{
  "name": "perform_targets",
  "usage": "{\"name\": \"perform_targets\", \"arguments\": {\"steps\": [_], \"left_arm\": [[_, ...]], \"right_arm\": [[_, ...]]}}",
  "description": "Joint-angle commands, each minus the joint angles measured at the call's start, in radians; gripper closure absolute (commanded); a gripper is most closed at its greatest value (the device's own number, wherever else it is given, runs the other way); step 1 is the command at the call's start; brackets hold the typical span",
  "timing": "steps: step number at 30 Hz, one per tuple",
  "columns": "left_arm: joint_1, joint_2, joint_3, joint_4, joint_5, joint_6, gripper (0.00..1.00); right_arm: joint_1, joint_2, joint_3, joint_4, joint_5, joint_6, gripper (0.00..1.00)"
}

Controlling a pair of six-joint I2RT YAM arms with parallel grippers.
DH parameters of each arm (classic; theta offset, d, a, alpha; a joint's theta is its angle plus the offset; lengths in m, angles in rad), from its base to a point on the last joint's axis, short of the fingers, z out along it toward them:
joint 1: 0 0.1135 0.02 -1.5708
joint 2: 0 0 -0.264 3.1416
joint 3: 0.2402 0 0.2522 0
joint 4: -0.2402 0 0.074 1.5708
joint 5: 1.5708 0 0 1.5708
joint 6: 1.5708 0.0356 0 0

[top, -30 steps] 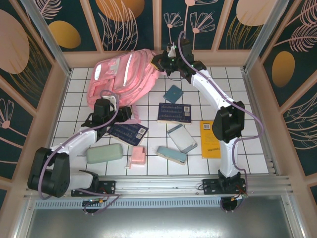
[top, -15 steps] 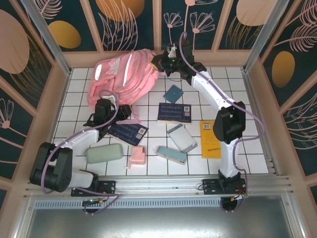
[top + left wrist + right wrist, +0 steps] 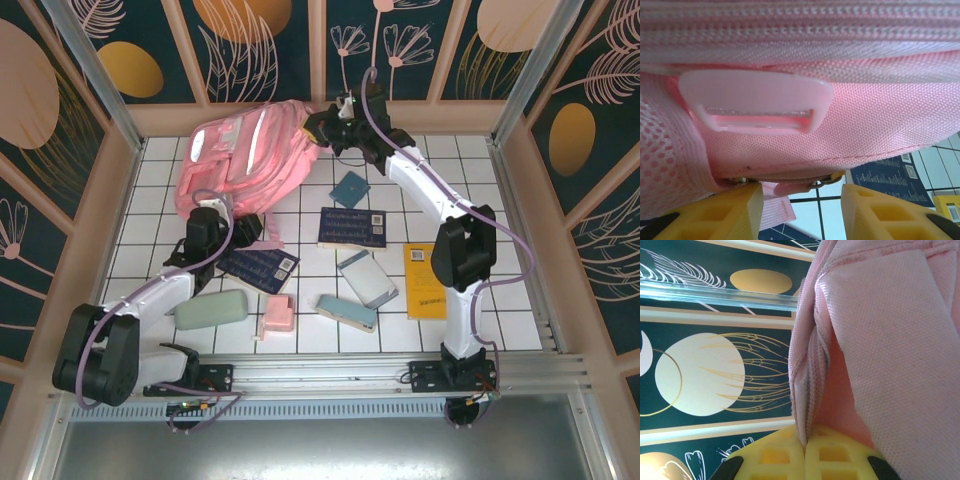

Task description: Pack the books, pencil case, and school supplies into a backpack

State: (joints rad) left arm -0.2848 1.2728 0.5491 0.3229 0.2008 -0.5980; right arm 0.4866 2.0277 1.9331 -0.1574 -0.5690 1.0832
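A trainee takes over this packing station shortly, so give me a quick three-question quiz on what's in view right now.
1. True or false: the right end effector is shut on backpack fabric.
2. Which lies nearest the pencil case? A) pink block B) yellow book C) teal book
3. Fill in: the left end effector, at the backpack's lower edge, is ___ (open or shut).
Key: 1 true; 2 A; 3 open.
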Motion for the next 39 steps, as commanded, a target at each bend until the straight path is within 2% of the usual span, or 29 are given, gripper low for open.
{"name": "perform_targets", "arguments": {"steps": [1, 9, 16, 22, 29, 35, 37, 39], "left_arm": [[-0.004, 0.029, 0.002, 0.057, 0.008, -0.024, 0.54], [-0.023, 0.054, -0.028, 0.118, 0.004, -0.072, 0.55], [-0.050, -0.015, -0.104, 0.152, -0.107, -0.089, 0.51], [-0.049, -0.009, -0.084, 0.123, -0.204, -0.049, 0.48], [-0.050, 0.055, -0.036, 0.168, -0.175, -0.030, 0.45], [-0.048, 0.094, -0.002, 0.195, -0.148, -0.034, 0.52], [-0.049, 0.099, 0.003, 0.196, -0.153, -0.036, 0.61], [-0.049, 0.099, 0.008, 0.190, -0.163, -0.035, 0.73]], "right_arm": [[0.024, -0.078, 0.019, 0.102, -0.042, 0.035, 1.00], [0.027, -0.077, 0.019, 0.112, -0.027, 0.047, 1.00], [0.025, -0.078, -0.015, 0.148, -0.018, 0.077, 1.00], [0.033, -0.104, -0.044, 0.165, -0.012, 0.081, 1.00], [0.041, -0.120, -0.059, 0.171, -0.015, 0.083, 1.00], [0.044, -0.121, -0.075, 0.183, -0.016, 0.086, 1.00], [0.046, -0.122, -0.088, 0.194, -0.018, 0.089, 1.00], [0.049, -0.130, -0.113, 0.210, -0.019, 0.088, 1.00]]}}
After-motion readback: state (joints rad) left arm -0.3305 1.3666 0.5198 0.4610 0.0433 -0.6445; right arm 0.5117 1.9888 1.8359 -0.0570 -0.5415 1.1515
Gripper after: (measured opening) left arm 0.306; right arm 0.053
